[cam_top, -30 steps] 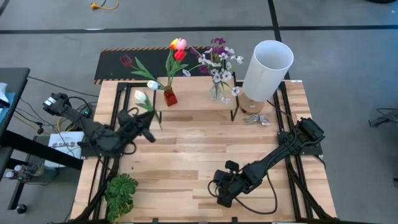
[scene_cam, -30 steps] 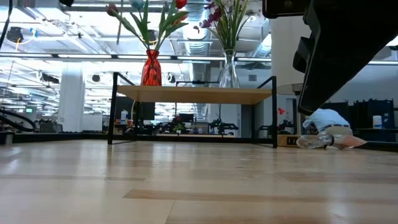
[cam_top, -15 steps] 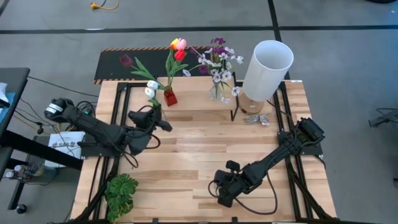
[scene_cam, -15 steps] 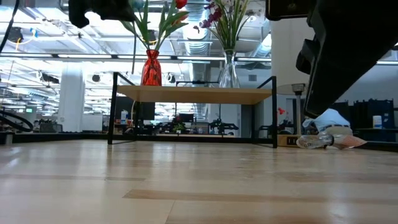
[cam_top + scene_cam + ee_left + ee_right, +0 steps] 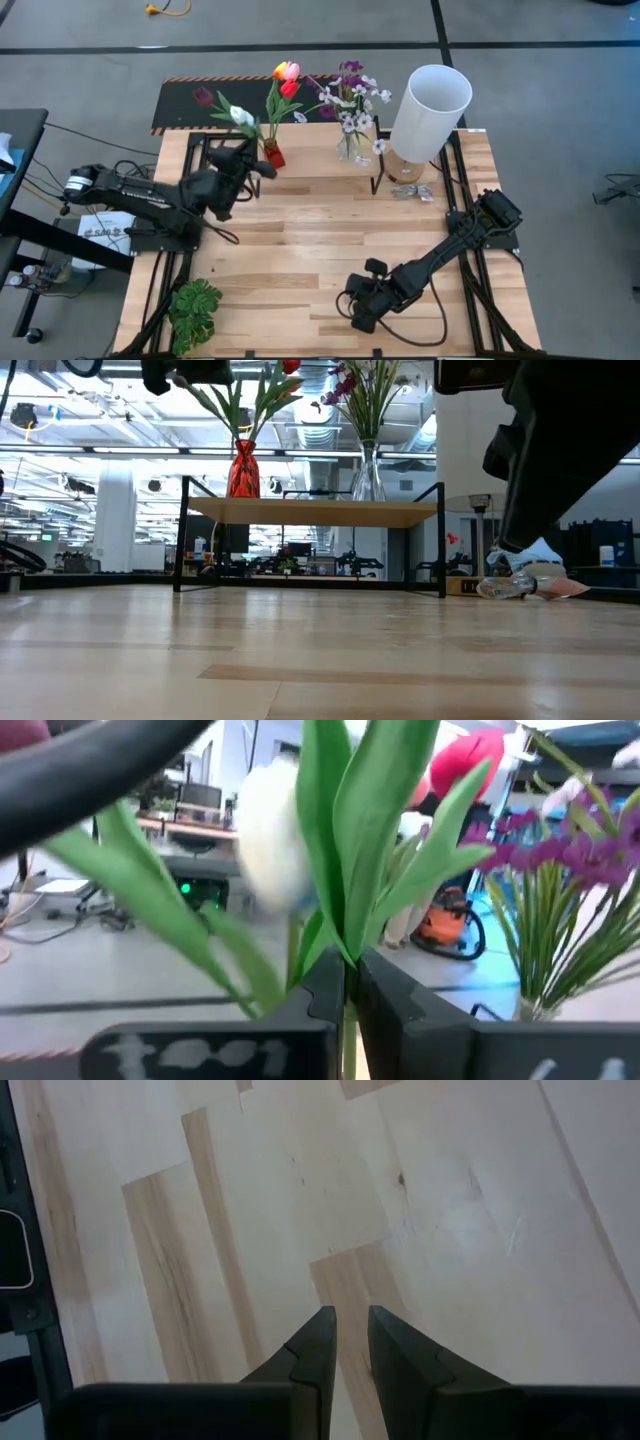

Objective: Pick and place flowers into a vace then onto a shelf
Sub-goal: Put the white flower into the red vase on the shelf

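- The shelf (image 5: 315,158) stands at the far side of the table (image 5: 320,250), near its middle.
- Two vases stand on the shelf: one vase (image 5: 273,155) with tulips (image 5: 285,75) toward the left, a second vase (image 5: 350,148) with small blossoms (image 5: 352,95) toward the right.
- A lamp (image 5: 428,115) stands just right of the shelf.
- The left gripper (image 5: 250,160) sits beside the left vase, closed on a tulip stem (image 5: 345,1020), its bloom (image 5: 240,115) above that vase.
- A leafy plant (image 5: 195,310) lies at the near left corner.
- The right gripper (image 5: 358,318) hangs over the near table, right of centre.
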Available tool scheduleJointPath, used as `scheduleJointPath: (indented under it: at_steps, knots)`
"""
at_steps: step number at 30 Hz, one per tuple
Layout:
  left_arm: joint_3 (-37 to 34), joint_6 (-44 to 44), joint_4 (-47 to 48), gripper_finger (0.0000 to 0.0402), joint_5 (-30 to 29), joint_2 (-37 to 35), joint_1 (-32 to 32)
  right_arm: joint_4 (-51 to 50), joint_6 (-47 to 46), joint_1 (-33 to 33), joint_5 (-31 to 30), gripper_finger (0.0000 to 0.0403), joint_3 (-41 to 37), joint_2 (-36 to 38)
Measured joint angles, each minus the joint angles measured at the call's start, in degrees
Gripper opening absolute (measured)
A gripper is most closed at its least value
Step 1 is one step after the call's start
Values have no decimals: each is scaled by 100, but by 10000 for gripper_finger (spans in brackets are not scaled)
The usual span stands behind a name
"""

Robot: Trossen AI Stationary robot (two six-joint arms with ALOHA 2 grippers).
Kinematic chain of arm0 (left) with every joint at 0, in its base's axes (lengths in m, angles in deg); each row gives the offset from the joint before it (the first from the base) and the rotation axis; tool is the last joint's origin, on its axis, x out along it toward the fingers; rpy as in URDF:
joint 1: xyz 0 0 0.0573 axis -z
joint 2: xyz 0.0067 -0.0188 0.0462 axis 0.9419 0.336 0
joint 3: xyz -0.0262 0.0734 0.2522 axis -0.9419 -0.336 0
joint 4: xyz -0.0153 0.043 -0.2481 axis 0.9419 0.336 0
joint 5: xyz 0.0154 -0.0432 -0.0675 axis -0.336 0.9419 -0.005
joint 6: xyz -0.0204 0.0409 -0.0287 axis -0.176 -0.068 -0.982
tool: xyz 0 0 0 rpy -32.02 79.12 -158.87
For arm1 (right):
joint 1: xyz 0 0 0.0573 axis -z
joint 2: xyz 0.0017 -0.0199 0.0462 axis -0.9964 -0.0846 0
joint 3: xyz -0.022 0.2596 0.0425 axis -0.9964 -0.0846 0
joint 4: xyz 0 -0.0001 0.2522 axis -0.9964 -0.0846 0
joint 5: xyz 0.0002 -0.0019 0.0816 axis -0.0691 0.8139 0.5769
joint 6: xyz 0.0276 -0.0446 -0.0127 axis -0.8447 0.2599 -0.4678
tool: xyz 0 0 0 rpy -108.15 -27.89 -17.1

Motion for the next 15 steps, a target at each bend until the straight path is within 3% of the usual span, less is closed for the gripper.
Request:
scheduleJointPath:
  at_steps: [7,15]
  knots:
    - [0,981,-876,0,394,0,-342,-28,-148,-46,-4,54,0,0]
    - [0,988,-1244,0,683,-33,-481,-28,-155,-44,-2,54,0,-1]
